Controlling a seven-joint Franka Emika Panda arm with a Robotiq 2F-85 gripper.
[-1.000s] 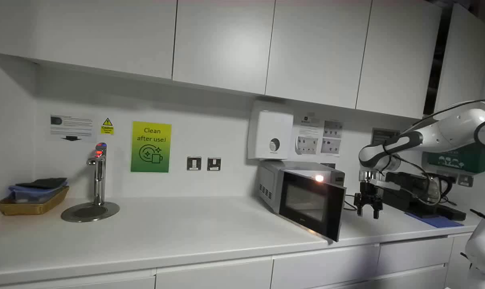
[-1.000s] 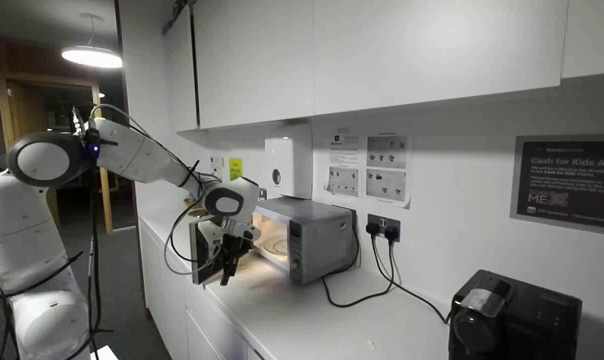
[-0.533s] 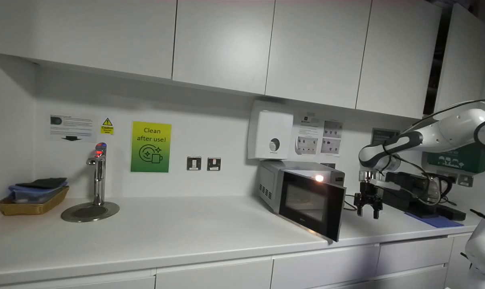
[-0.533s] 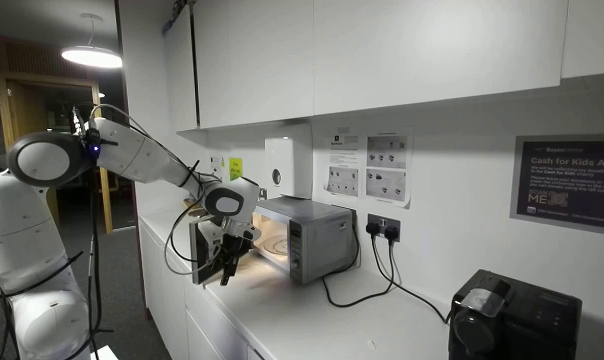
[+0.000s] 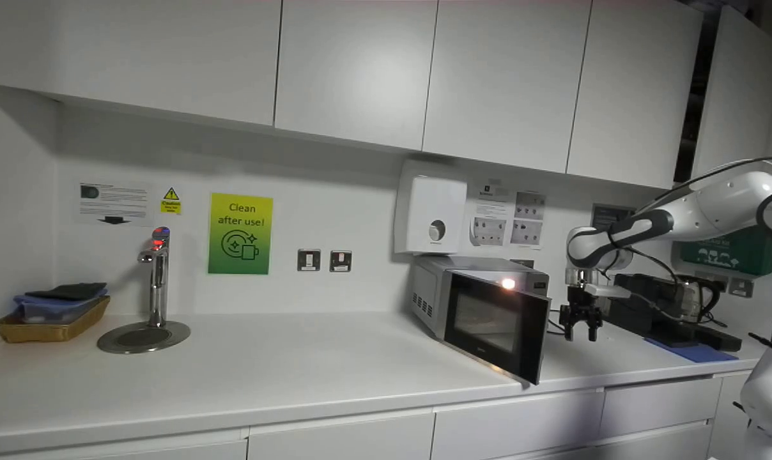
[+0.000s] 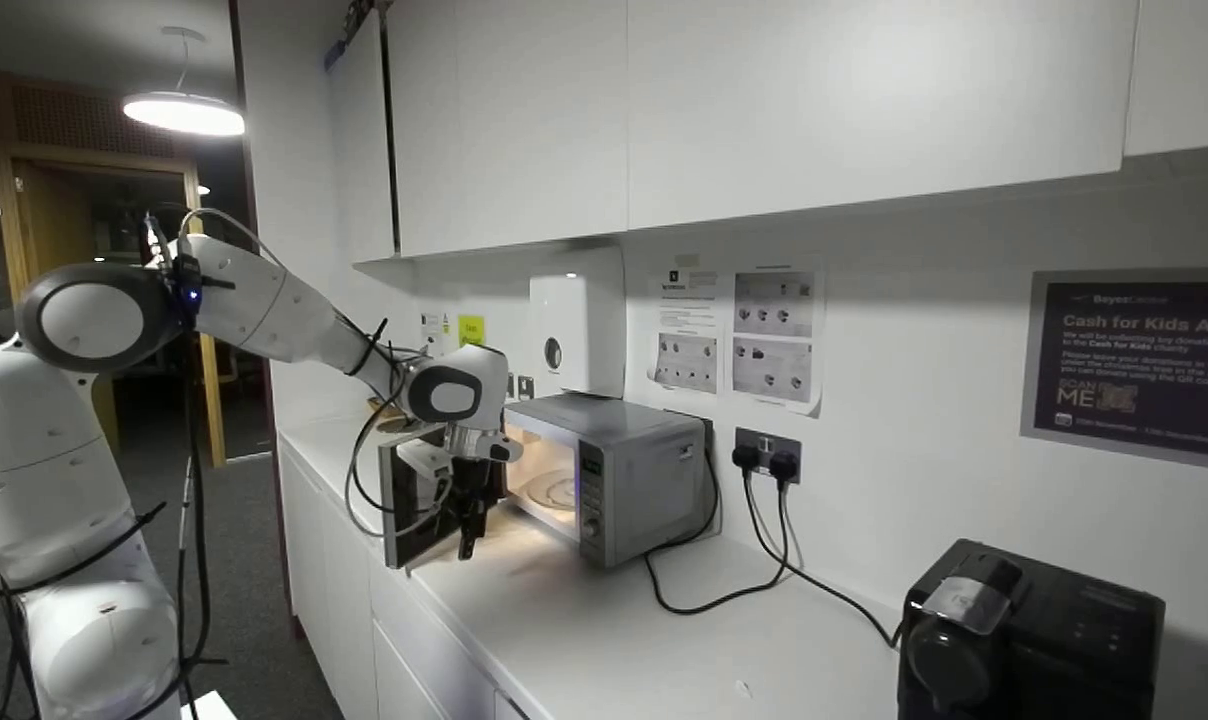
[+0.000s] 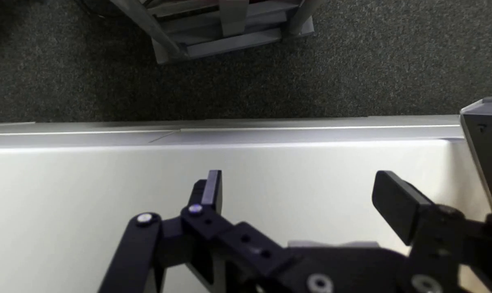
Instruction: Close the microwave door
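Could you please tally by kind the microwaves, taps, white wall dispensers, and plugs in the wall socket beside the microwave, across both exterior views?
Silver-grey microwave: 1
Chrome tap: 1
White wall dispenser: 1
Black plugs: 2
Total: 5

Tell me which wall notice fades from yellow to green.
The "Clean after use!" poster, between the tap and two wall switches; the small caution sign has yellow but no green, and no other notice blends both.

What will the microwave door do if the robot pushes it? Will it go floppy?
Probably not floppy: the microwave door looks like a flat, straight-edged panel. It would likely swing, since one side joins the microwave. Its shiny-looking front might be slippery.
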